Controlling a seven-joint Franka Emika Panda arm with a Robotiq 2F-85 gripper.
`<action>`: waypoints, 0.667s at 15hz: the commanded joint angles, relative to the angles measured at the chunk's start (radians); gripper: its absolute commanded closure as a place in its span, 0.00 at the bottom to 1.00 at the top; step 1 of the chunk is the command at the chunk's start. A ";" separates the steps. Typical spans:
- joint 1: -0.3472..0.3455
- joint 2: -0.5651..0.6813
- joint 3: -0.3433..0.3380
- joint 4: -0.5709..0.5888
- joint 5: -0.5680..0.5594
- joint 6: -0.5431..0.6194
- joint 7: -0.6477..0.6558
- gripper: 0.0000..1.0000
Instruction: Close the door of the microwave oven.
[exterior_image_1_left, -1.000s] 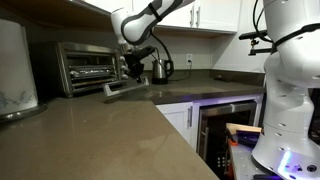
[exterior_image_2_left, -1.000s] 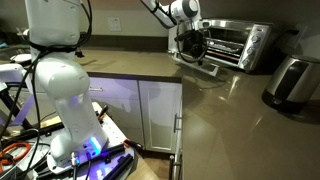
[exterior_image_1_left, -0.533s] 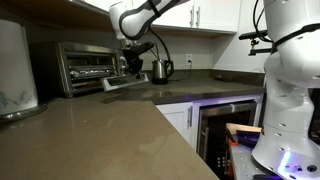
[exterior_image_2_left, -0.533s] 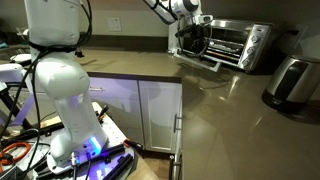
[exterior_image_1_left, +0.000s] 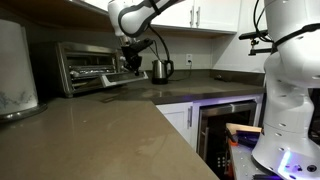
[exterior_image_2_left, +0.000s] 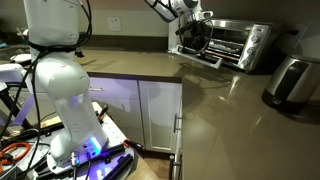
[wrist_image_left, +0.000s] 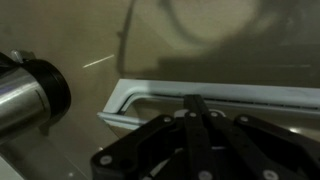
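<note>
The silver microwave oven (exterior_image_1_left: 85, 62) stands at the back of the counter, and it also shows in an exterior view (exterior_image_2_left: 240, 42). Its door (exterior_image_1_left: 118, 82) hangs partly open, tilted up from the front edge, as an exterior view (exterior_image_2_left: 200, 56) also shows. My gripper (exterior_image_1_left: 131, 64) is shut at the door's outer edge, also seen in an exterior view (exterior_image_2_left: 189, 33). In the wrist view the shut fingers (wrist_image_left: 195, 108) touch the door's pale frame and bar handle (wrist_image_left: 135, 95). The glass pane (wrist_image_left: 220, 40) lies beyond.
A steel kettle (exterior_image_1_left: 160, 70) stands just beside the door, close at the left of the wrist view (wrist_image_left: 30, 90). A big white paper towel roll (exterior_image_1_left: 15, 60) stands on the counter. A dark under-counter glass door (exterior_image_1_left: 225, 125) is below. A white robot base (exterior_image_1_left: 290, 156) is nearby.
The gripper has moved upward, and the door has swung up from nearly flat to a more raised tilt.
</note>
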 joint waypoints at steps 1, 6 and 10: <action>-0.013 0.040 -0.003 0.049 -0.056 0.046 0.018 1.00; 0.002 0.027 -0.004 0.036 -0.111 0.057 0.070 1.00; 0.005 0.022 -0.001 0.041 -0.158 0.051 0.107 1.00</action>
